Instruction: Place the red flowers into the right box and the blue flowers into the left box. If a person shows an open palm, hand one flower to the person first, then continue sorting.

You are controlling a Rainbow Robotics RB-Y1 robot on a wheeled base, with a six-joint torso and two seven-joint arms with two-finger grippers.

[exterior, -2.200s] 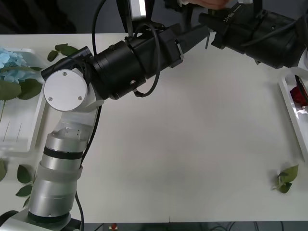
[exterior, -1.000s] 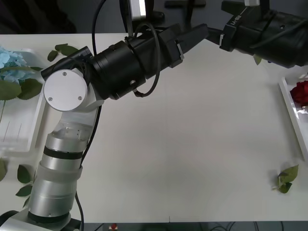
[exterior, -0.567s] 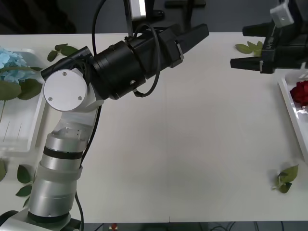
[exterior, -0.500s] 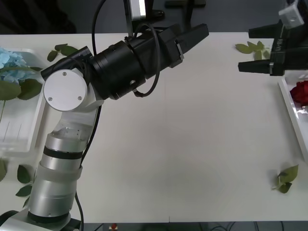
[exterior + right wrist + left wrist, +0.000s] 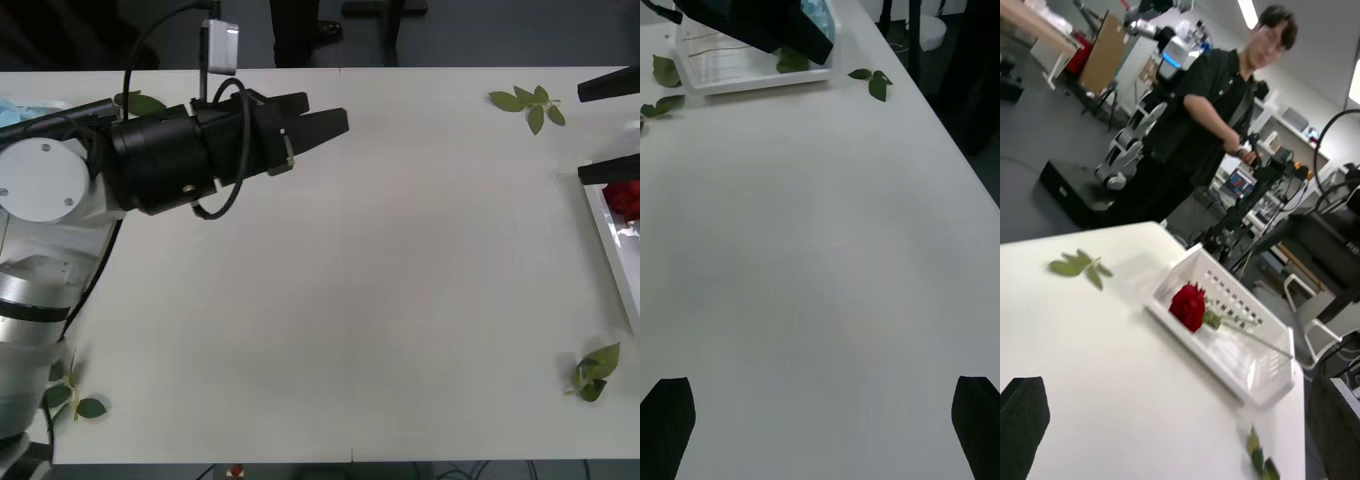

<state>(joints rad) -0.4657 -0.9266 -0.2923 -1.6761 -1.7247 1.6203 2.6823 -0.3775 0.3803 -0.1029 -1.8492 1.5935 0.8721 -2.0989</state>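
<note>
While both pincers gape, one rose (red) fills the right box.

The left arm hides most of the left box; the front view's edge crops the right box and the right pincer.

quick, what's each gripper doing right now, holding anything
Left gripper: open, holding nothing, above the table.
Right gripper: open, holding nothing, beside the right box.
</note>
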